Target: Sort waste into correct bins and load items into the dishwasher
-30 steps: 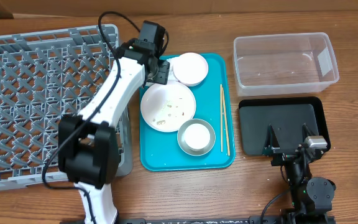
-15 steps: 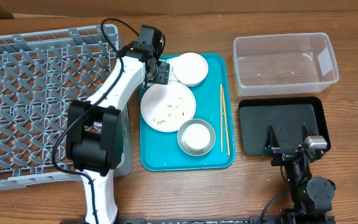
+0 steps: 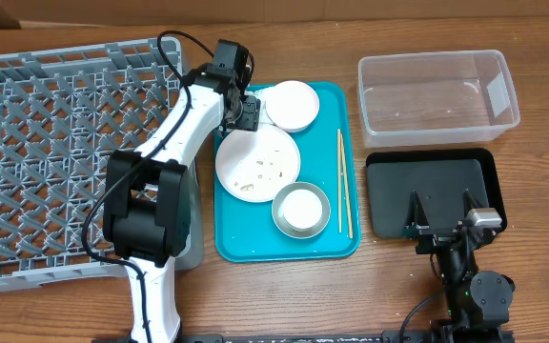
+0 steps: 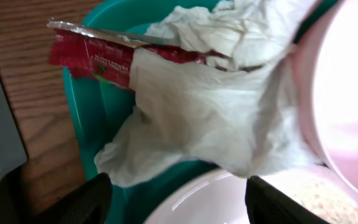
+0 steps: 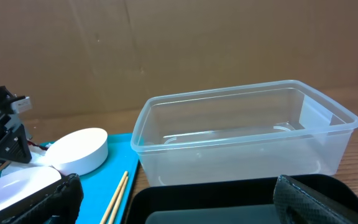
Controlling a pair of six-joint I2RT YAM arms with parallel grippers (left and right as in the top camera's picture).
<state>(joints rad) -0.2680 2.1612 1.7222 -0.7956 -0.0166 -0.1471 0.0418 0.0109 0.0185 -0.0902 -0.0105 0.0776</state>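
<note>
— Left pincer (image 4: pixel 178 183)?
— Spread, gripping nothing. A soft, crumpled white napkin (image 4: pixel 197 106) lies just ahead of its tips, by the teal tray's (image 4: pixel 82 124) rim. The crinkly red wrapper (image 4: pixel 92 56) sits beyond it, and a glossy bowl (image 4: pixel 347 93) crowds the right.
— Right pincer (image 5: pixel 176 186)?
— Spread wide above the matte black tray (image 5: pixel 197 205). The clear round-cornered tub (image 5: pixel 241 137) is just ahead, top open.

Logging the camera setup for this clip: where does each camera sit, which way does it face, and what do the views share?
Overhead: above the table, looking straight down on rack, teal tray, clear tub, black tray; left arm and right arm show.
Left wrist: close over the teal tray's corner, facing napkin and red wrapper; left fingers at the bottom edge.
Right wrist: low above the black tray, facing the clear tub; right fingers in the bottom corners.
Shared: overhead and right wrist both show clear tub and white bowl.
</note>
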